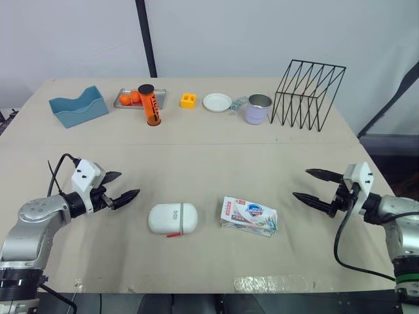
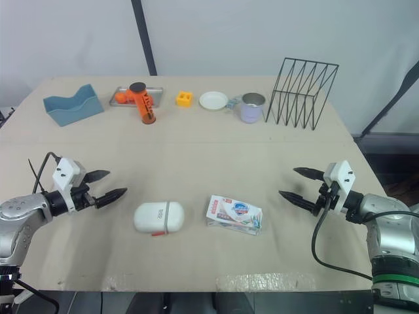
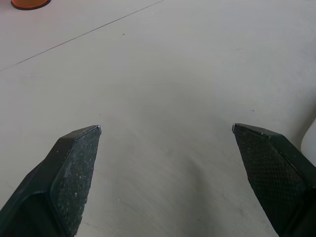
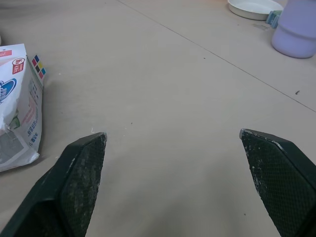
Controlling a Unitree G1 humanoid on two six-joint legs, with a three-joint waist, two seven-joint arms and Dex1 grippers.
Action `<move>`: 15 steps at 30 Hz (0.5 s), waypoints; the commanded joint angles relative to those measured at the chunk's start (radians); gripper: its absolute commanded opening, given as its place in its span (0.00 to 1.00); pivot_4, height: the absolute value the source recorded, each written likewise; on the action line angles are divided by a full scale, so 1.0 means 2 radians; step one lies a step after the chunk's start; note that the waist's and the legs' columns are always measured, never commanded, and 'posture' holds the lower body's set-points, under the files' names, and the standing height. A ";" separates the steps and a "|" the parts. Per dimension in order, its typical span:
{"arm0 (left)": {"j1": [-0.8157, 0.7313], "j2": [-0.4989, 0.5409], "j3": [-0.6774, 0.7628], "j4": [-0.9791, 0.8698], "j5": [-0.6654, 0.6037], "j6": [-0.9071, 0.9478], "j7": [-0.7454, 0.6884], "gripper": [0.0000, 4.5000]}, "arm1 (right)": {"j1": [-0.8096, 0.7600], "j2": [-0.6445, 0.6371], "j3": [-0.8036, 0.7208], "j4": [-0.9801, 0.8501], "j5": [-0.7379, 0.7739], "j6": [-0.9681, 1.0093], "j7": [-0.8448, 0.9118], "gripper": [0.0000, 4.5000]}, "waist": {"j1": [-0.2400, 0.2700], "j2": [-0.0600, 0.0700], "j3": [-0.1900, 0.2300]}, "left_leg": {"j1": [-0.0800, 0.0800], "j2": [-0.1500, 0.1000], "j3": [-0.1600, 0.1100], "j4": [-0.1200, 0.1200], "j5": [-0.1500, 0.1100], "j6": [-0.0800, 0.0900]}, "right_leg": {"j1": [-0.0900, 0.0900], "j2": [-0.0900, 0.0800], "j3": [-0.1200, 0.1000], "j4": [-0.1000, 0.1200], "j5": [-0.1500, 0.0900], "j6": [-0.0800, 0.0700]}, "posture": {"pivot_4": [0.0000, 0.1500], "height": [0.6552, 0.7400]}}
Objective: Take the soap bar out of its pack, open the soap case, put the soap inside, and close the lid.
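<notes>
With the fingers of the left gripper and right gripper spread wide and empty, the soap pack is pictured flat on the worktop just beside the closed soap case, and is judged best pinned at one end and torn at the other.

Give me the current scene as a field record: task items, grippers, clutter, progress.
soap case: white, lid shut, lying on the table, front centre
soap pack: flat, right of the case, apart from it; looks unopened
left gripper: open, empty, left of the case, not touching
right gripper: open, empty, right of the pack, not touching
back row: blue holder, metal tray, orange tube, yellow block, white plate, purple mug, wire rack
progress: no step done
</notes>
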 commanded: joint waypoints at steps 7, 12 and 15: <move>0.002 0.005 0.008 -0.004 -0.008 -0.016 -0.023 1.00 | -0.014 -0.006 -0.007 -0.002 -0.003 -0.006 0.002 0.99 | 0.000 0.000 0.000 | 0.000 0.000 0.000 0.000 0.000 0.000 | 0.000 0.000 0.000 0.000 0.000 0.000 | 1.00 1.00; 0.000 0.006 0.008 -0.003 -0.009 -0.017 -0.030 1.00 | -0.017 -0.005 -0.006 -0.002 -0.004 -0.006 0.002 0.99 | 0.000 0.000 0.000 | 0.000 0.000 0.000 0.000 0.000 0.000 | 0.000 0.000 0.000 0.000 0.000 0.000 | 1.00 1.00; -0.006 0.006 0.007 -0.006 -0.014 -0.018 -0.037 1.00 | -0.021 -0.009 -0.004 -0.007 -0.003 -0.003 0.008 0.99 | 0.000 0.000 0.000 | 0.000 0.000 0.000 0.000 0.000 0.000 | 0.000 0.000 0.000 0.000 0.000 0.000 | 1.00 1.00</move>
